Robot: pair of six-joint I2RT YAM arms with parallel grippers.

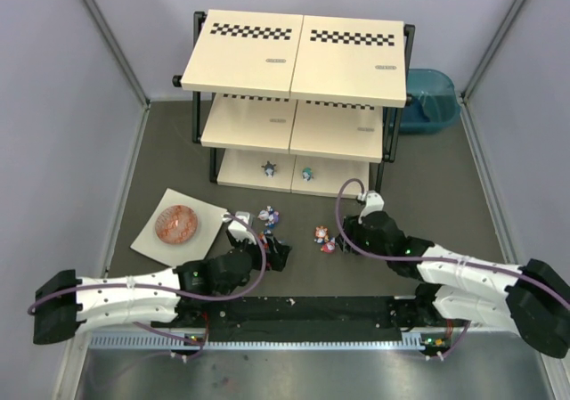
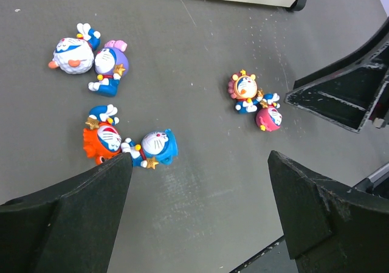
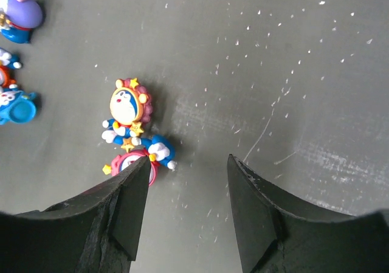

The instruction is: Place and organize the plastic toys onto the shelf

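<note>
The shelf (image 1: 294, 61) stands at the back, with two small toys on its bottom tier (image 1: 268, 168) (image 1: 307, 174). On the dark table, several toys lie loose. In the left wrist view a white-headed one (image 2: 72, 54), a purple one (image 2: 109, 66), an orange one (image 2: 104, 140) and a blue one (image 2: 157, 146) lie left; a pair (image 2: 245, 90) (image 2: 268, 117) lies right. My left gripper (image 2: 199, 157) is open and empty, its left fingertip beside the blue toy. My right gripper (image 3: 188, 159) is open and empty; its left finger partly hides the pink toy (image 3: 130, 163) below the maned toy (image 3: 127, 106).
A round orange-pink disc (image 1: 176, 224) lies on a white sheet (image 1: 147, 240) at the left. A blue tub (image 1: 429, 97) sits behind the shelf's right side. Grey walls close in both sides. A black rail (image 1: 294, 315) runs along the near edge.
</note>
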